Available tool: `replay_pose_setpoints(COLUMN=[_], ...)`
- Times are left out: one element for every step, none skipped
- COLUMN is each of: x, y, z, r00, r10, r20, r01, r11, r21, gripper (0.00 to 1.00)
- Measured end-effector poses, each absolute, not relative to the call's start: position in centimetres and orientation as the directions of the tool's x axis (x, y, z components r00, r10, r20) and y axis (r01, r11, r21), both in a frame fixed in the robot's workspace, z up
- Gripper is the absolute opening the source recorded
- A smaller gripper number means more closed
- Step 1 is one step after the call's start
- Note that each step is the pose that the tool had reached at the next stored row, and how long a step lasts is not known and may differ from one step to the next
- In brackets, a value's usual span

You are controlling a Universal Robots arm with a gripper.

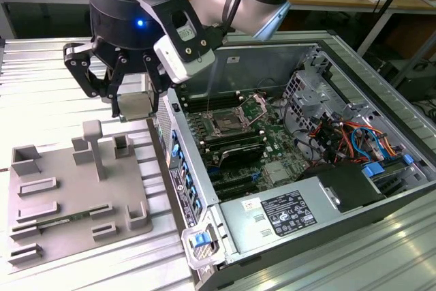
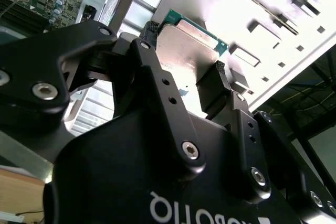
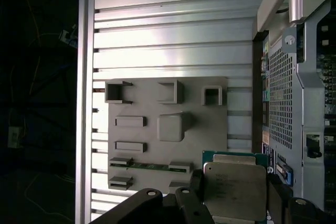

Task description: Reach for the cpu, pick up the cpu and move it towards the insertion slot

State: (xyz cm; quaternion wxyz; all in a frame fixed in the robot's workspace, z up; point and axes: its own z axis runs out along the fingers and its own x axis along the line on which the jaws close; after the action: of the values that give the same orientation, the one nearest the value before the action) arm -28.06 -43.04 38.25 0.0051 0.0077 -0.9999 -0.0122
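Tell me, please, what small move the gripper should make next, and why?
Probably carry toward the exterior view's right. The gripper is shut on the cpu, lifted above the tray, beside the case wall; the slot lies inside.

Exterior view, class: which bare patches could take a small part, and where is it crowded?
Free: the ribbed metal table on the exterior view's left of the gripper, and the strip below the grey tray. Crowded: inside the computer case.
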Motion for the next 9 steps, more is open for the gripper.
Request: replay_pose_setpoints(x=[-28.05,-28.03,-28.02,-28.02,-28.02,-28.02,-28.02,-28.01,-28.01], y=[-43.04,-43.04,-43.04,-43.04,-43.04,-43.04,-43.04,-43.04,-43.04], z=[38.25,38.25,38.25,38.25,38.25,38.25,38.25,38.25,38.25], r00=[-1.0,-1.0,-1.0,-1.0,-1.0,-1.0,-1.0,-1.0,-1.0], r10=[-0.015,-0.015,-0.015,-0.016,-0.016,-0.016,-0.015,-0.016,-0.016], r20=[0.01,0.01,0.01,0.01,0.01,0.01,0.01,0.01,0.01], r01=[-0.015,-0.015,-0.015,-0.015,-0.015,-0.015,-0.015,-0.015,-0.015], r11=[1.0,1.0,1.0,1.0,1.0,1.0,1.0,1.0,1.0], r21=[0.025,0.025,0.025,0.025,0.025,0.025,0.025,0.025,0.025], gripper=[0.55,0.55,0.55,0.55,0.55,0.55,0.55,0.55,0.55])
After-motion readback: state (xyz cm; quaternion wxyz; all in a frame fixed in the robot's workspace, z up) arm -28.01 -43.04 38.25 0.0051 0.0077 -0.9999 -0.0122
